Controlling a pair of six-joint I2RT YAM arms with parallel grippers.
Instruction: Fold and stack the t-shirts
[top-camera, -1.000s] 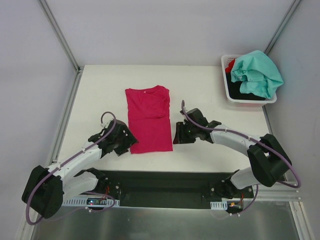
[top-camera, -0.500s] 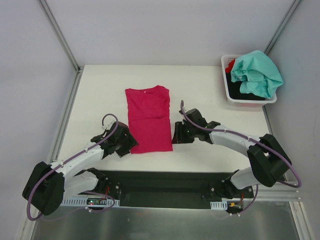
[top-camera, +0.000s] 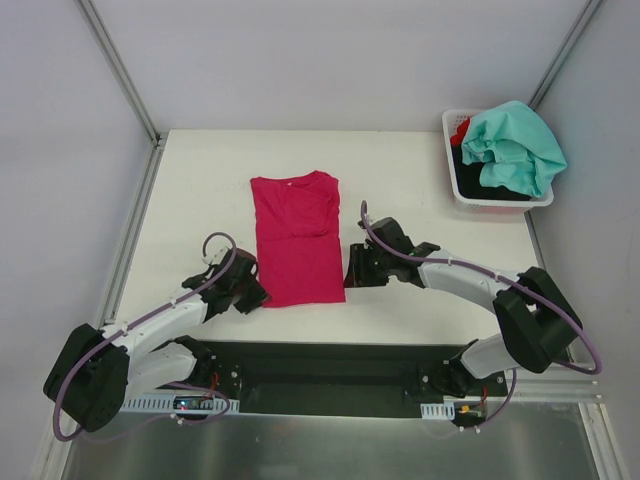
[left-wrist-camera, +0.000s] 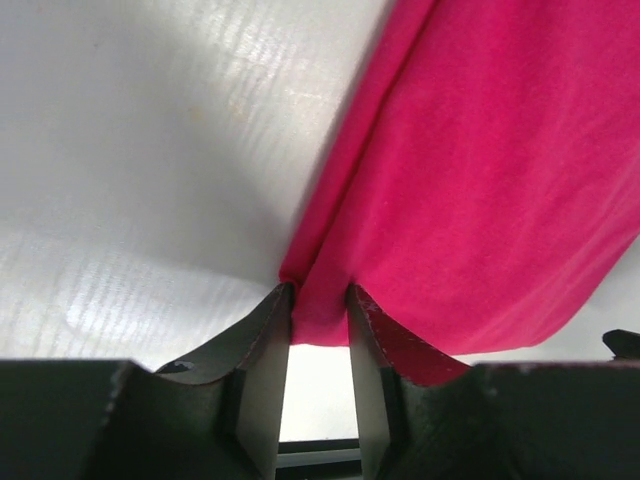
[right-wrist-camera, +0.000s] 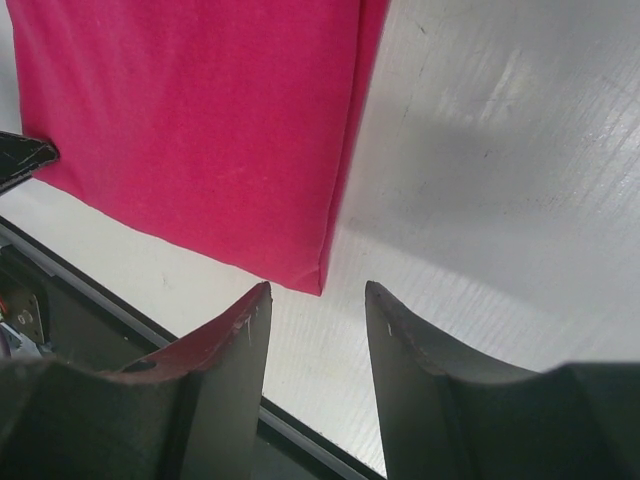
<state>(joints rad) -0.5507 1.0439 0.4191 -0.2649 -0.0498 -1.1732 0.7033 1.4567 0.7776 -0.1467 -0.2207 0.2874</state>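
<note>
A magenta-pink t-shirt (top-camera: 298, 240) lies folded into a long strip in the middle of the white table. My left gripper (top-camera: 262, 296) is at its near left corner, jaws closing on that corner of the pink cloth (left-wrist-camera: 320, 310). My right gripper (top-camera: 347, 277) is at the near right corner and stands open; the shirt corner (right-wrist-camera: 310, 275) lies just ahead of its fingers, apart from them. A teal-mint t-shirt (top-camera: 515, 145) is heaped over black and red ones (top-camera: 459, 133) in a basket at the back right.
The white plastic basket (top-camera: 455, 190) stands at the table's back right corner. Metal frame posts (top-camera: 120, 70) rise at both back corners. The table's near edge and a dark base rail (top-camera: 330, 365) run just behind the grippers.
My left gripper has slid slightly toward the near left corner of the pink shirt and its jaws are closing on the cloth. The right gripper has barely moved.
</note>
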